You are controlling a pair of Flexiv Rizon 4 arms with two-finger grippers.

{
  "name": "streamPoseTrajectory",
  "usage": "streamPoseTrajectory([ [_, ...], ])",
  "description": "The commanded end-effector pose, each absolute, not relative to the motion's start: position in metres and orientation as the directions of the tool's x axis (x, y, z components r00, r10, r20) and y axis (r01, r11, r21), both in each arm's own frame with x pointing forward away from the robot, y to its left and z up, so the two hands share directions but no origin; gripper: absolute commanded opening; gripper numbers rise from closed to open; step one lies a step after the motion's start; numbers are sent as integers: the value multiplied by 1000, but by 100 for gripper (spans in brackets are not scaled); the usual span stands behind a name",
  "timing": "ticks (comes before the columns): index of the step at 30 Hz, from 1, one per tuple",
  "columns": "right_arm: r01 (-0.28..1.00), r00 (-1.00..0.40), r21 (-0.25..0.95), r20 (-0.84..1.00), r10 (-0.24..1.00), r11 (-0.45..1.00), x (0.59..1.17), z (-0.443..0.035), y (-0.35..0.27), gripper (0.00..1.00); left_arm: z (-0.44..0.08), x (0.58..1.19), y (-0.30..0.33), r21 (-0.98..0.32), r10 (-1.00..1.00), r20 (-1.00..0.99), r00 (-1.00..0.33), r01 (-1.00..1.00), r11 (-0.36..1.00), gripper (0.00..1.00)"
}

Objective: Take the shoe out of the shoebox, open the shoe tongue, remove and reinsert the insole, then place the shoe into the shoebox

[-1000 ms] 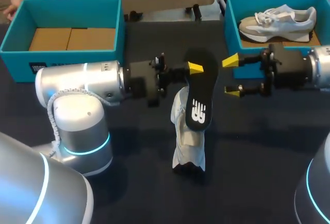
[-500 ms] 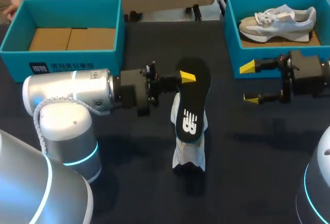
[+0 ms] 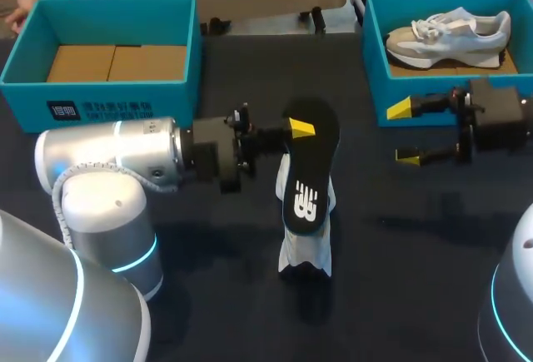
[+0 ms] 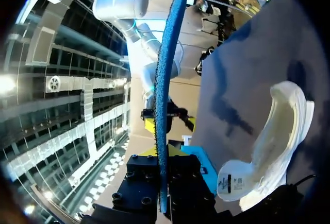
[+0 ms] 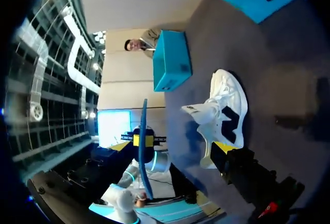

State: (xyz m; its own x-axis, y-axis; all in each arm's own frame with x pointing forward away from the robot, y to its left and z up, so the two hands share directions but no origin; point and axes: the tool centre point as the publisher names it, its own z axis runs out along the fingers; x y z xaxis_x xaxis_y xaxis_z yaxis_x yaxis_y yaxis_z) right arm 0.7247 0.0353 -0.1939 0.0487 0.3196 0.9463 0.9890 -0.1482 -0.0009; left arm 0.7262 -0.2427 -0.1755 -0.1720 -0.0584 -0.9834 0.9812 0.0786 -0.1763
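The right arm is pulling back toward its own side, away from the insole, while the left arm is easing the insole a little lower and nearer itself. The table is carrying two teal boxes: the left box is showing only its cardboard floor, and the right box is holding a second shoe. The shoe is standing on the table between the arms, well apart from both boxes, its opening facing up. The insole is being held roughly level over it, its near end overlapping the shoe; whether the two are touching is not showing. The left gripper is pinching the insole's far end flat between its tips. The right gripper is standing spread and carrying nothing, just beside the right box. The insole is likely handling as light, thin and floppy, so a grip across its flat faces near one end is probably suiting it, with the free end guided into the opening; the shoe is likely soft and may be tipping unless it is steadied.
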Motion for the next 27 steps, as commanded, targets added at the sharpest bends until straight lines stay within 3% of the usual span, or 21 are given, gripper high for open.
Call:
streamPoseTrajectory([
  [1,944,-294,331,855,427,-12,728,-181,23,100,-176,723,-238,-258,-14,-966,-257,966,24,0],
  [6,800,-584,576,684,438,167,723,-179,14,100,-169,716,-232,-337,-18,-941,-337,941,-2,0],
  [9,654,-754,701,577,314,284,717,-179,15,100,-165,714,-228,-378,-13,-926,-378,926,-7,0],
  [27,654,-754,701,577,314,284,717,-179,15,100,-156,685,-215,-650,17,-760,-650,760,19,0],
])
